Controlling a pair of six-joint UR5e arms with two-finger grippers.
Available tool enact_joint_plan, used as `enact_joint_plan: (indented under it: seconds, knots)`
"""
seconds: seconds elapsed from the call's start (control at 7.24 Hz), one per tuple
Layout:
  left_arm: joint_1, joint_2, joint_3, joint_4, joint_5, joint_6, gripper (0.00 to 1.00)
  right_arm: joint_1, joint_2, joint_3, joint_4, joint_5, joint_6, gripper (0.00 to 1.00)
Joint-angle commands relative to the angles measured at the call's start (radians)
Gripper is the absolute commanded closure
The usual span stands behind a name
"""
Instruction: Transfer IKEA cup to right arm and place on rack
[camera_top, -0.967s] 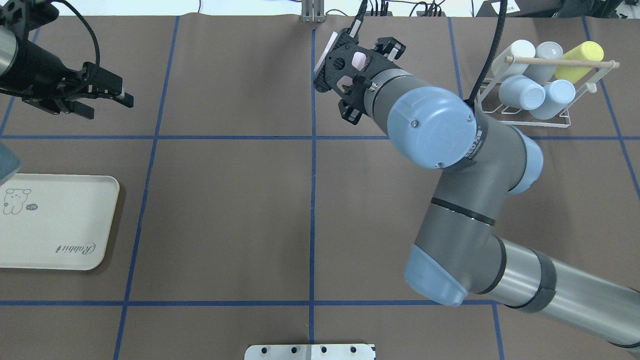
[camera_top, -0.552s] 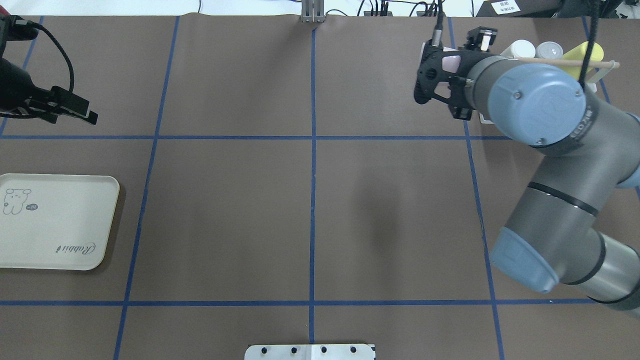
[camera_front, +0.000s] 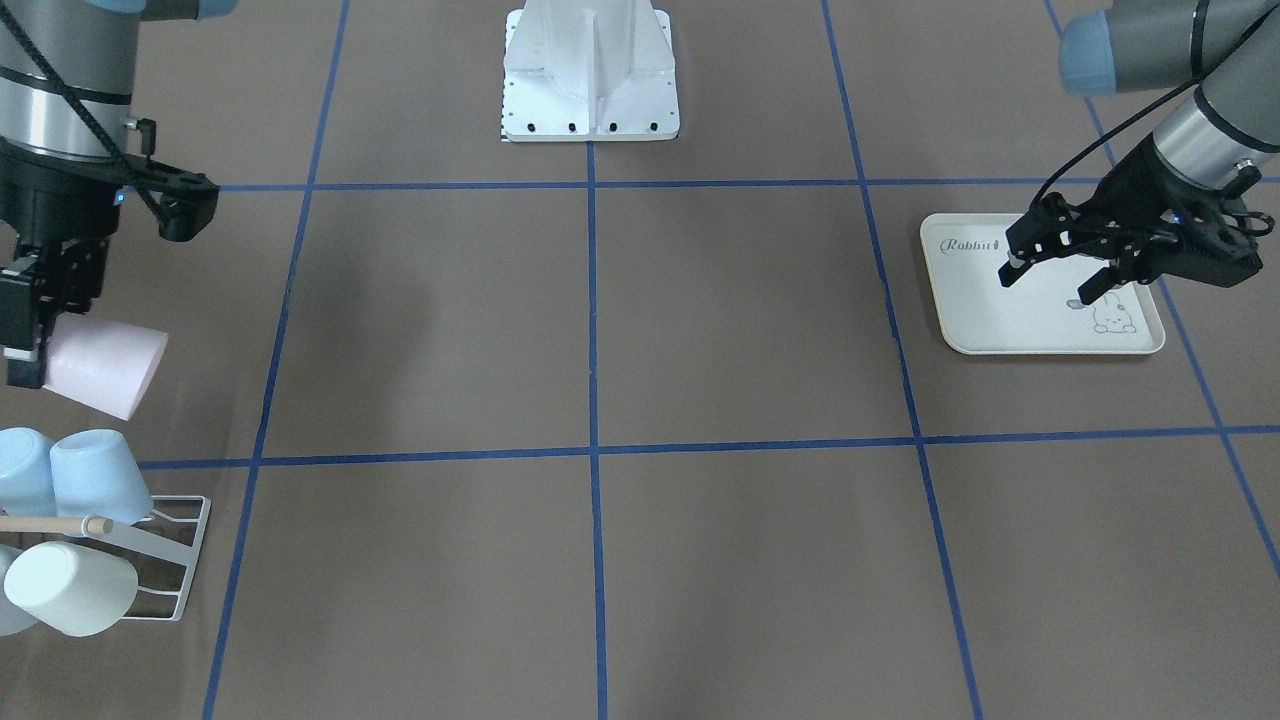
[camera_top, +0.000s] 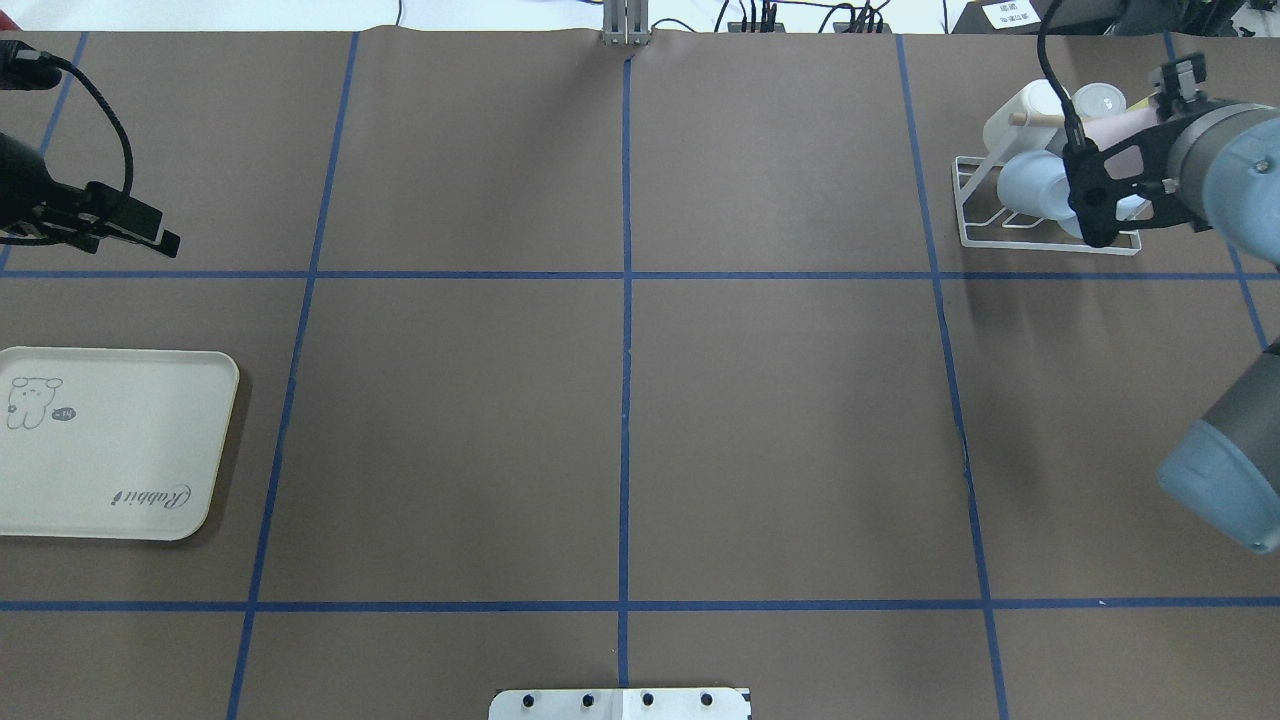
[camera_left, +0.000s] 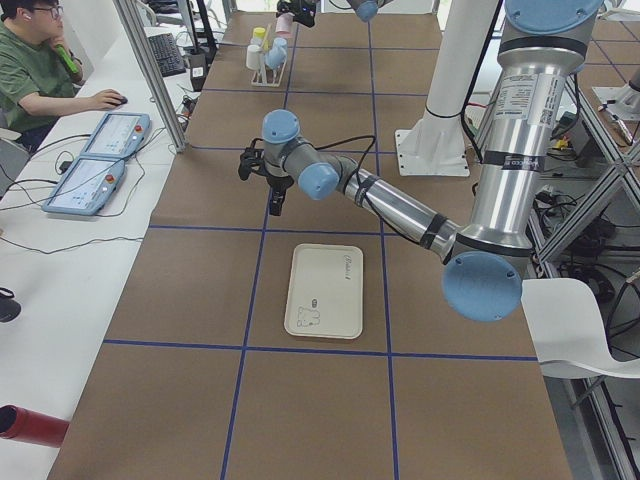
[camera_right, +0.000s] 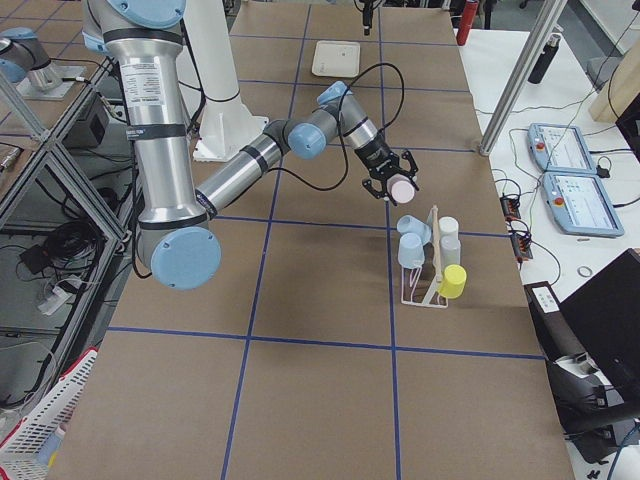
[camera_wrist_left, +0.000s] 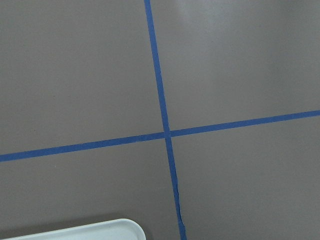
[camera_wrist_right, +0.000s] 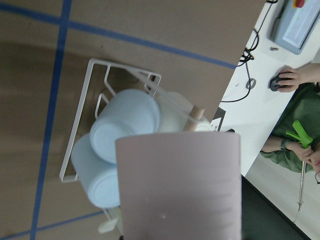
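Observation:
My right gripper (camera_front: 35, 345) is shut on the base of a pale pink IKEA cup (camera_front: 100, 368), held on its side in the air just above the near edge of the white wire rack (camera_front: 170, 590). The cup also shows over the rack in the overhead view (camera_top: 1130, 135), and fills the right wrist view (camera_wrist_right: 180, 185) with the rack (camera_wrist_right: 82, 135) below it. My left gripper (camera_front: 1045, 286) is open and empty, hovering above the cream rabbit-print tray (camera_front: 1040, 325) on the far side of the table.
The rack holds two light blue cups (camera_wrist_right: 127, 120), white cups (camera_top: 1030, 105) and a yellow cup (camera_right: 454, 280) under its wooden rod (camera_front: 50, 524). An operator sits at a side desk (camera_left: 40, 70).
My right arm has swung right with the pink cup, from near the table's far centre to over the rack. My left arm has drawn back further left.

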Motion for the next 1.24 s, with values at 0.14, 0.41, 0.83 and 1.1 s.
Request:
enact_joint_plan:
  seconds: [0.14, 0.41, 0.83, 1.1]
  knots:
    - [0.0, 0.018, -0.009, -0.004, -0.002, 0.0, 0.0, 0.05, -0.036, -0.118, 0.0, -0.157, -0.311, 0.72]
    - [0.001, 0.03, -0.017, -0.004, -0.002, 0.0, 0.0, 0.052, -0.039, -0.154, 0.002, -0.202, -0.352, 0.73]
    - [0.001, 0.032, -0.018, -0.004, -0.002, 0.0, 0.0, 0.047, -0.009, -0.253, 0.009, -0.24, -0.353, 0.73]
    - [0.003, 0.032, -0.017, -0.004, -0.002, 0.0, 0.0, 0.035, -0.002, -0.264, 0.009, -0.268, -0.353, 0.72]
